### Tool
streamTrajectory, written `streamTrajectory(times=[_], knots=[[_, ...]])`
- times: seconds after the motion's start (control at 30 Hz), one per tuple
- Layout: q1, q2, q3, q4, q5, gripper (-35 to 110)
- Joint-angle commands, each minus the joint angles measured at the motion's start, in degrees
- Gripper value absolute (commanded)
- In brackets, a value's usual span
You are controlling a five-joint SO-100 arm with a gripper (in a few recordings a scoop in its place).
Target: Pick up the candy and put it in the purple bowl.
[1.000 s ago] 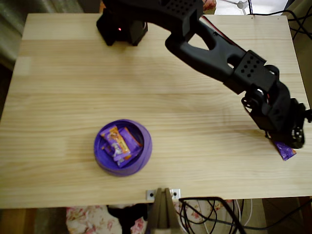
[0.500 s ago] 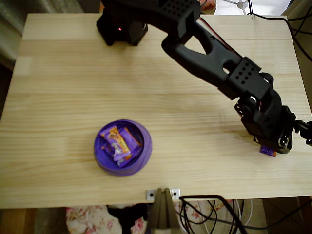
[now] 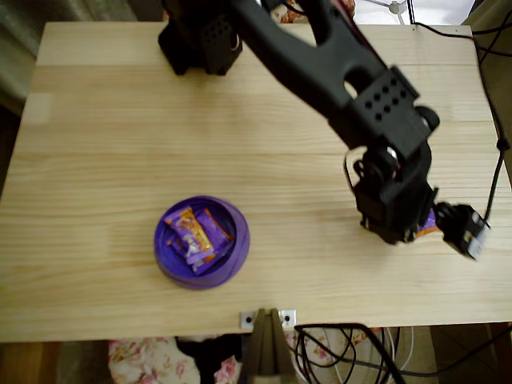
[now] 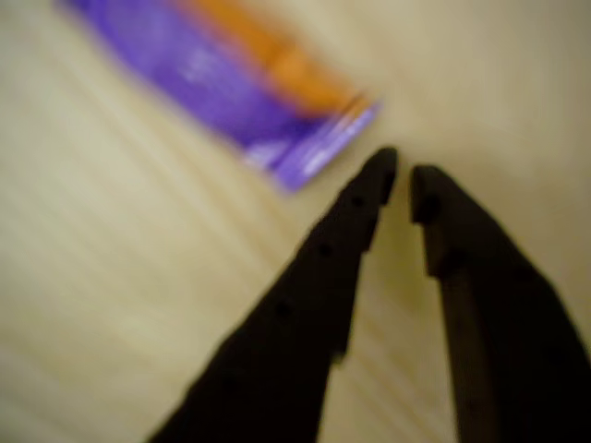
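Right now you're in the pick-up step, and the candy [image 4: 245,88] isn't in your grasp. In the wrist view it lies flat on the table [image 3: 104,160] at about eleven o'clock from the fingertips, just beside them but not between them; the picture is blurred, so judge contact cautiously. The gripper [image 4: 399,180] holds nothing, its two dark fingers drawn nearly together with only a slim gap at the tips.

From overhead, a sliver of purple and orange wrapper [image 3: 430,224] peeks out at the three o'clock side of the wrist, near the table's right edge. The purple bowl [image 3: 202,242] sits well apart, at roughly nine o'clock from the gripper [image 3: 412,232], and it already carries several wrapped candies.

Your next move, as I judge it, calls for spreading the fingers wider, shifting toward eleven o'clock in the wrist view until the wrapper's end lies between them, then closing. Only afterwards swing toward nine o'clock to the bowl.
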Motion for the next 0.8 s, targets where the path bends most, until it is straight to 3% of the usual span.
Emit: streamTrajectory(times=[0.0, 0.13, 0.23, 0.37, 0.77], knots=[[-4.1, 18.8, 6.9, -0.3, 1.2, 0], [-4.8, 25.0, 12.4, -8.8, -1.8, 0], [-2.3, 22.4, 5.0, -13.8, -4.5, 0], [-0.2, 14.1, -8.8, -13.5, -6.2, 0], [-5.4, -12.5, -32.4, -7.5, 1.3, -1]])
